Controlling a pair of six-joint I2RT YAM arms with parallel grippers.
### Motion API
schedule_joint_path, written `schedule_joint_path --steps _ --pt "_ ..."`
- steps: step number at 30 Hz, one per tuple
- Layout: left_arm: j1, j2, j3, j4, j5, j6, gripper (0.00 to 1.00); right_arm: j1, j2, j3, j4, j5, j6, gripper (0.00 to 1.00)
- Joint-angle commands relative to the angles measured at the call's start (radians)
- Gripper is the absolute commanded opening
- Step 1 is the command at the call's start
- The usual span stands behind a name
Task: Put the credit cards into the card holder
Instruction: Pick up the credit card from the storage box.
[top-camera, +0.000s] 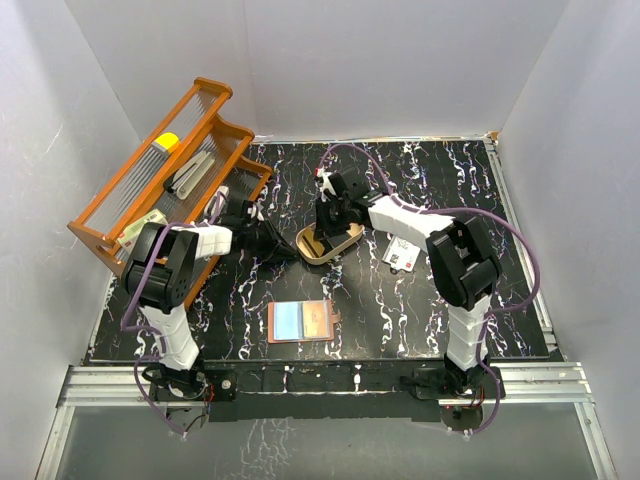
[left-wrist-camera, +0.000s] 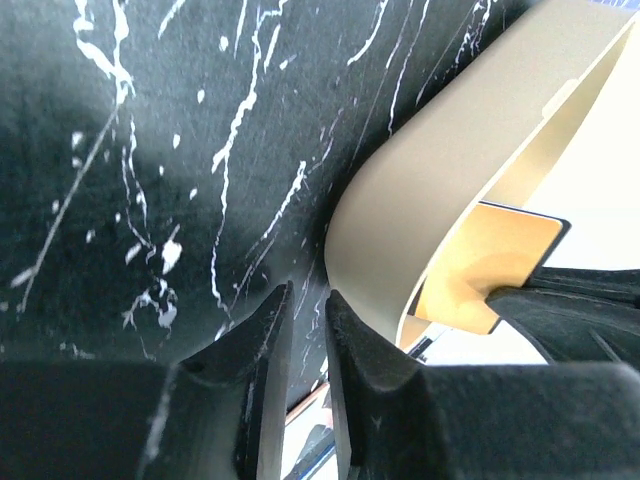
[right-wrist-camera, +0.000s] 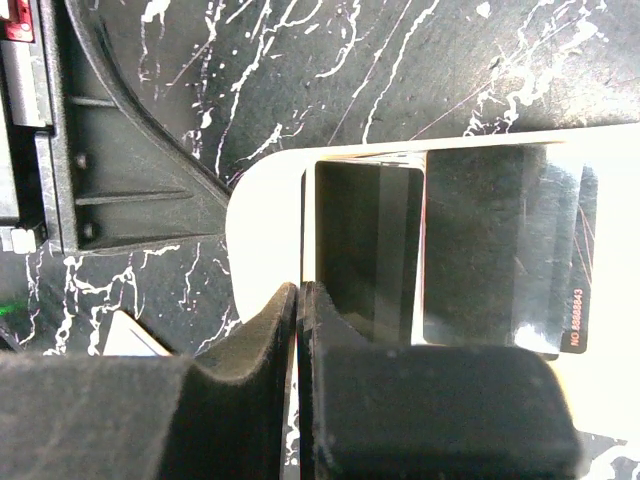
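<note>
While we are reaching over the tan oval tray (top-camera: 312, 258) with both arms, our right gripper (right-wrist-camera: 300, 290) is holding its fingers nearly closed at the left edge of a dark-faced card (right-wrist-camera: 365, 250). This card is lying in the tray beside a second dark card (right-wrist-camera: 495, 240). We cannot tell whether the card's thin edge is being pinched.

Our left gripper (left-wrist-camera: 308, 298) is sitting low over the black marbled table (top-camera: 400, 320), just beside the tray's curved outer wall. Its fingers are standing slightly parted, with nothing between them. From that wrist view, an orange card (left-wrist-camera: 500, 260) is showing inside the tray, with a dark finger overlapping its lower corner.

A white card (top-camera: 400, 254) with red print is lying flat on the table just right of the tray, under our right arm. The card holder (top-camera: 300, 322) is lying open near the front edge between our two bases — well apart from the tray — showing pale blue and orange panels. An orange wire rack (top-camera: 215, 92) is leaning at the far left.
</note>
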Motion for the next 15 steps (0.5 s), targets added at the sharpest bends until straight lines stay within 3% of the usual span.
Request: schedule_joint_path --steps 1,8,15 --pt "-0.001 -0.106 0.023 -0.105 -0.017 0.020 0.20 0.005 -0.116 0.007 0.010 0.032 -0.020 0.00" --pt "0.000 -0.242 0.032 -0.184 -0.011 0.030 0.28 0.006 -0.205 -0.039 0.027 0.060 0.005 0.00" --pt "-0.001 -0.435 -0.039 -0.101 0.098 -0.002 0.44 0.005 -0.364 -0.145 0.103 -0.053 0.103 0.00"
